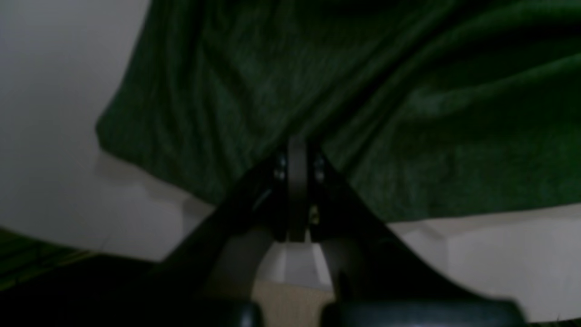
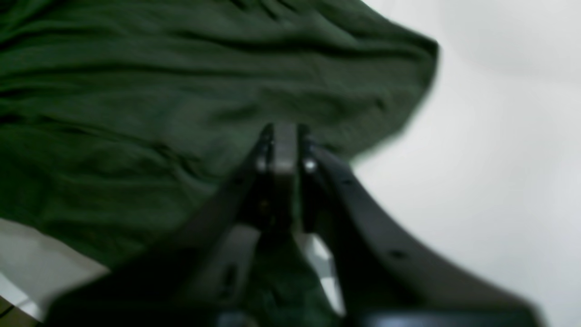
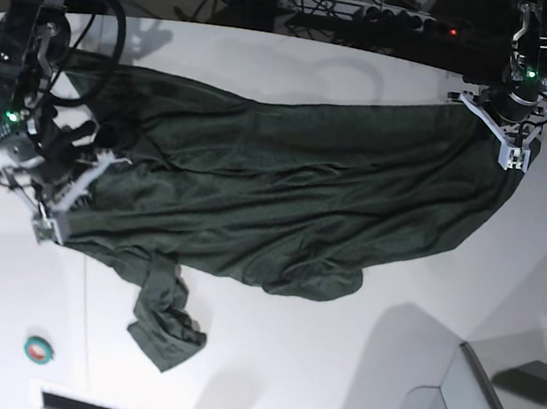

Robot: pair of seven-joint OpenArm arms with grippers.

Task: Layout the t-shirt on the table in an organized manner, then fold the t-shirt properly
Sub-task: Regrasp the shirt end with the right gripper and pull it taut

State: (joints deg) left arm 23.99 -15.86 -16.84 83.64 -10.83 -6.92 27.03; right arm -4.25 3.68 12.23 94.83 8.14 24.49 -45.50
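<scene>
Stretching the green t-shirt [image 3: 284, 201] over the white table [image 3: 332, 374], both the left gripper [image 3: 515, 151] and the right gripper [image 3: 55, 216] clamped its edges, spreading unfinished, folding not begun.

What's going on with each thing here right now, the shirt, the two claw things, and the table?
t-shirt: stretched wide between both arms, wrinkled, unfolded, one sleeve trailing toward the near edge.
left end effector: shut on the t-shirt's edge.
right end effector: pinching the t-shirt's other end, jaws close together.
table: white, carrying the t-shirt.
</scene>
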